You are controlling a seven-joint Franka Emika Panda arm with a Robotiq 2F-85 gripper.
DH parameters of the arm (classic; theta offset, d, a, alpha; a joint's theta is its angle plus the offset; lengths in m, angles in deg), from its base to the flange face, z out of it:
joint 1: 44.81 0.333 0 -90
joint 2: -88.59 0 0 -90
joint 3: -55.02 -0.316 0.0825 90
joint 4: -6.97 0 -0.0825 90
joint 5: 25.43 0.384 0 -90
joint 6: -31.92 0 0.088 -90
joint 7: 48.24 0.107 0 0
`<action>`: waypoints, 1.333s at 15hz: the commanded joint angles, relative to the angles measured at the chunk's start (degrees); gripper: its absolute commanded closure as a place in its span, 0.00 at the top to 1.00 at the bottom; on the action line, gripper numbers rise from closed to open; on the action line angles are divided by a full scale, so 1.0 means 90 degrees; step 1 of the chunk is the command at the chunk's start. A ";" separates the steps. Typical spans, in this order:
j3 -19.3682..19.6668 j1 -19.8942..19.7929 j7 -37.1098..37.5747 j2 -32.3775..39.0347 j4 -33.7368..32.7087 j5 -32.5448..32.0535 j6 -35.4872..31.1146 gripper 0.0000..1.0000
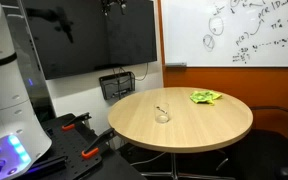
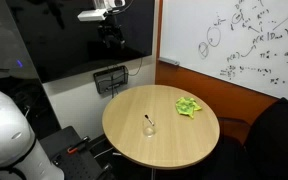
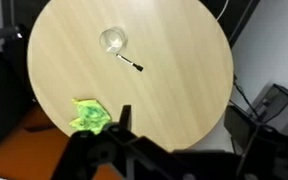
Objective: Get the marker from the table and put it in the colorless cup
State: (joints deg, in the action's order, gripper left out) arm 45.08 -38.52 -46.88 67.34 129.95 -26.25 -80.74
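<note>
Marker [image 3: 132,63] leans in colorless cup [image 3: 111,40] — gripper [image 2: 109,42] high above, empty, its gap wide.

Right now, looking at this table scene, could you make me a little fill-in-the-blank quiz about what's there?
The table top is ___ in shape. Exactly ___ clear cup stands on it, the marker lying beside it. The crumpled item is ___ in colour. The jaws hang high ___ the table, touching nothing.
Missing words: round, one, green, above.
</note>
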 commanded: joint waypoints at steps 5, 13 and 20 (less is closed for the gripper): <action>0.0051 0.0064 0.0023 0.0011 -0.0019 -0.0025 0.0019 1.00; 0.0068 0.0029 -0.1039 0.1483 0.0345 -0.1297 -0.1808 1.00; 0.0179 -0.0109 -0.3229 0.3772 0.0116 -0.1471 -0.3200 1.00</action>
State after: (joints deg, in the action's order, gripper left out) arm 46.72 -38.78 -67.43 96.51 133.56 -39.82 -108.63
